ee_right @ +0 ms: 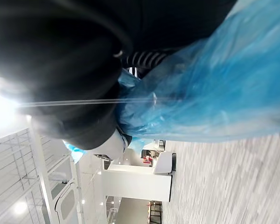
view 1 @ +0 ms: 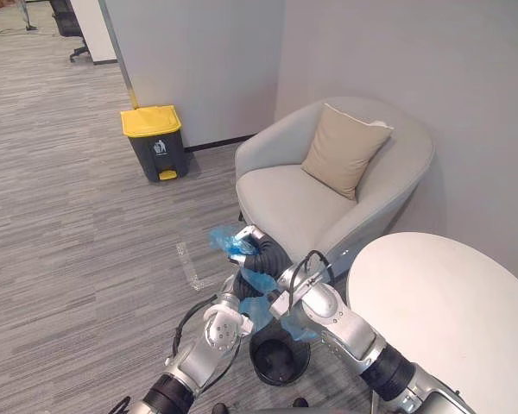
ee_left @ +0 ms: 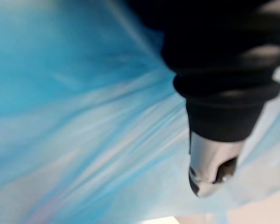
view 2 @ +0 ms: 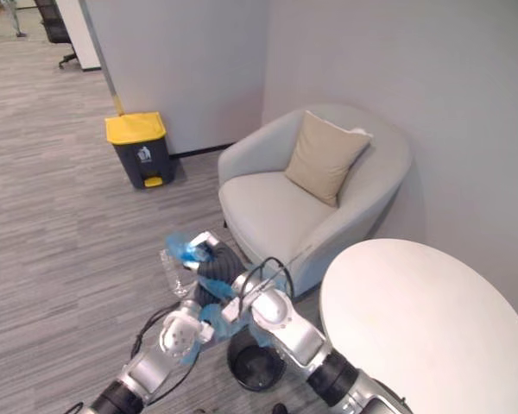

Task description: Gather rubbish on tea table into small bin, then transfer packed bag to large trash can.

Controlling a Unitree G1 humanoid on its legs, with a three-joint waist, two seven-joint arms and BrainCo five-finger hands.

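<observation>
A blue plastic bag hangs bunched between my two hands, just above a small black bin on the floor. My right hand is raised at the bag's top, fingers curled round a tuft of blue plastic. In the left wrist view the blue bag stretches past the hand's dark cover and one silver finger. My left hand is at the bag's lower part, my right hand's dark cover against the blue bag in the right wrist view. The large grey trash can with a yellow lid stands by the far wall.
A grey armchair with a beige cushion stands right behind my hands. The white round tea table is at the right, its top bare. Grey carpet stretches open to the left toward the trash can, with a piece of clear plastic lying on it.
</observation>
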